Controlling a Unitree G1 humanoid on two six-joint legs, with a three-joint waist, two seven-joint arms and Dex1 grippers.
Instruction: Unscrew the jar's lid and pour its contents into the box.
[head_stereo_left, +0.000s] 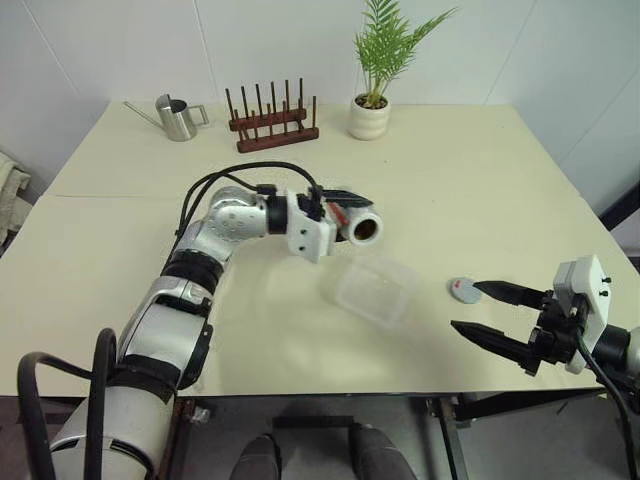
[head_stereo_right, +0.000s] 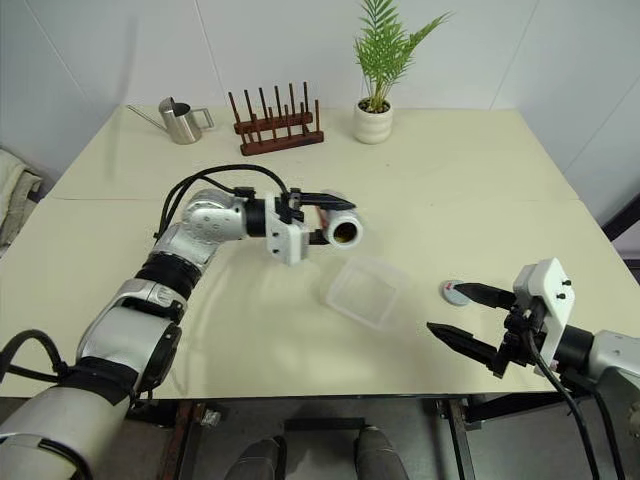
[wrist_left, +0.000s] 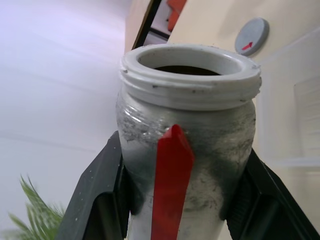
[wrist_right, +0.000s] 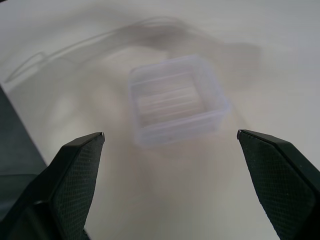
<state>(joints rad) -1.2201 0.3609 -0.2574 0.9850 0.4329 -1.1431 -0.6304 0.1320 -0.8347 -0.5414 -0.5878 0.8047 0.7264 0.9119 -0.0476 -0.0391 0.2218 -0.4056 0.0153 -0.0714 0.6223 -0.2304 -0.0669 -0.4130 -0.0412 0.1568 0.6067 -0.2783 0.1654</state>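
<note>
Above the middle of the table (head_stereo_left: 470, 180), the left gripper (head_stereo_left: 345, 212) is clamped on the jar (head_stereo_left: 358, 226), held on its side with its open mouth facing the robot, just above the box (head_stereo_left: 376, 290). The lid (head_stereo_left: 463, 290) lies on the table right of the box. Beside it the right gripper (head_stereo_left: 490, 313) hovers, fingers spread wide and holding nothing.

One jar (head_stereo_left: 358, 227), one lid (head_stereo_left: 463, 290), one box (head_stereo_left: 376, 289), one watering can (head_stereo_left: 177, 118), one wooden rack (head_stereo_left: 272, 124), one potted plant (head_stereo_left: 377, 70), two grippers: left gripper (head_stereo_left: 335, 210), right gripper (head_stereo_left: 483, 312).
</note>
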